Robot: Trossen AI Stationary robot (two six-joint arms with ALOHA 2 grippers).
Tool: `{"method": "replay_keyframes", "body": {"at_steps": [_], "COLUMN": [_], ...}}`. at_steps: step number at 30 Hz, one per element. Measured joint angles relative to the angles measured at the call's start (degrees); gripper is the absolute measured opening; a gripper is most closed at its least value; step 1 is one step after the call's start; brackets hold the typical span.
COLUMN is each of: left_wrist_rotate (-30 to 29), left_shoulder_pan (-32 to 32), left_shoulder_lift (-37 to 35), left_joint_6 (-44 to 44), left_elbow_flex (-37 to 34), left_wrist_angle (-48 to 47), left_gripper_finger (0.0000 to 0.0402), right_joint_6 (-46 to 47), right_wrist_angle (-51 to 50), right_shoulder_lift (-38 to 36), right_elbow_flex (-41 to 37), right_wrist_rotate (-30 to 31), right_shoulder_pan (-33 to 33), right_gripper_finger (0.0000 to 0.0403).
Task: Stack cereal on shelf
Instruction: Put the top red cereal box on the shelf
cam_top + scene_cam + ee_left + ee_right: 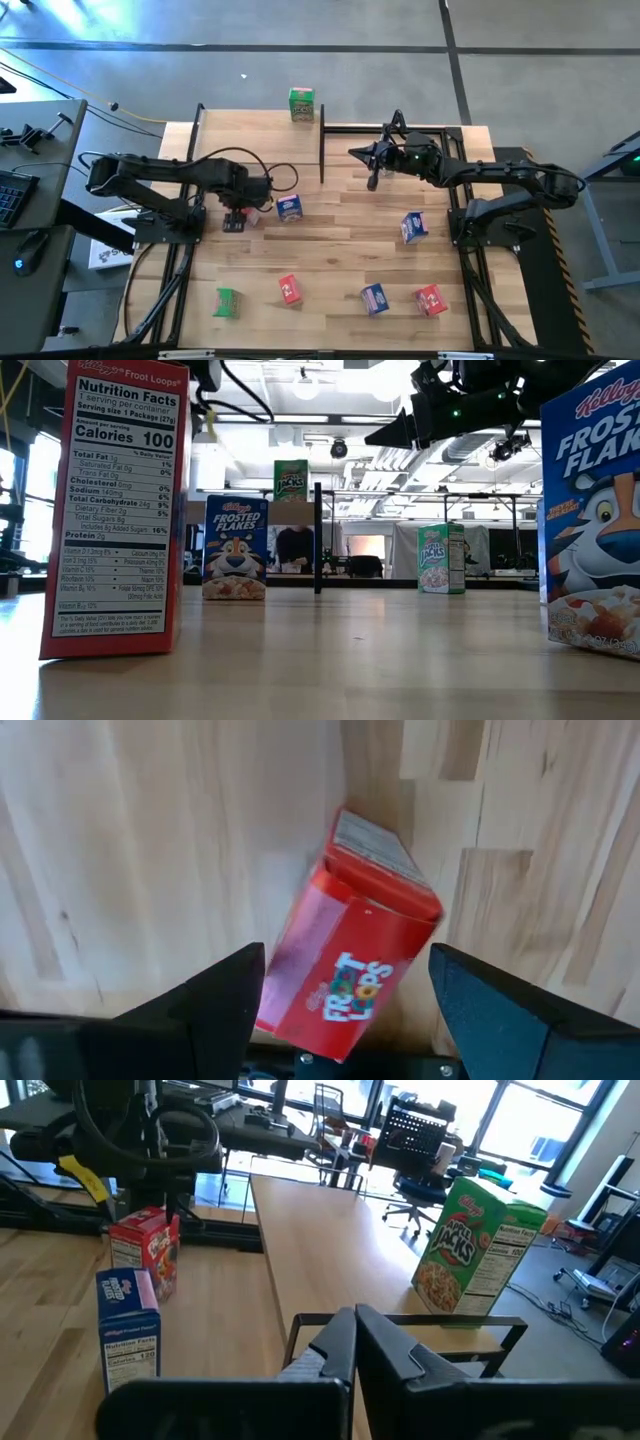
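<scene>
Left wrist view: the left tool [345, 995] hangs spread, straddling a red cereal box [352, 963] without touching it, at the worktop's [340, 250] nine o'clock. The right tool [373, 158], pressed together, hovers by the shelf [400, 130] at one o'clock.

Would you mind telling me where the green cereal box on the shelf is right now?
In the high view, the green Apple Jacks box stands upright at the far end of the shelf, alone, beyond the black upright post.

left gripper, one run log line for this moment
left gripper: open over red cereal box | right gripper: shut, by shelf | green cereal box: on shelf
</scene>
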Motion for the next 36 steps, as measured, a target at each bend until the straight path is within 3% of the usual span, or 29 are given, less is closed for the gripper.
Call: {"method": "replay_keyframes", "body": {"at_steps": [9,23,29,36], "left_wrist_rotate": [-0.29,0.19,0.32,1.45], "left_shoulder_pan": [0.0,1.44,4.41,10.51], "left_shoulder_lift": [0.02,-4.9,-6.12,-3.78], "left_joint_6": [-1.29,-3.21,-0.34,3.82], "left_elbow_flex": [-4.02,-3.48,1.99,14.61], "left_wrist_angle": [-0.33,0.04,-1.96,-8.09], "left_gripper_finger": [0.0263,0.0171,0.0157,0.0154], "right_joint_6": [-0.44,-0.37,0.39,0.42], "right_wrist_angle": [-0.17,-0.17,-0.17,-0.28], "right_shoulder_lift": [0.02,0.04,0.04,0.04], "right_elbow_flex": [0.0,0.0,0.0,0.0], "right_wrist_rotate": [-0.02,-0.02,-0.07,-2.71], "right_shoulder_pan": [0.0,0.0,0.0,0.0], "right_gripper_finger": [0.0,0.0,0.0,0.0]}}
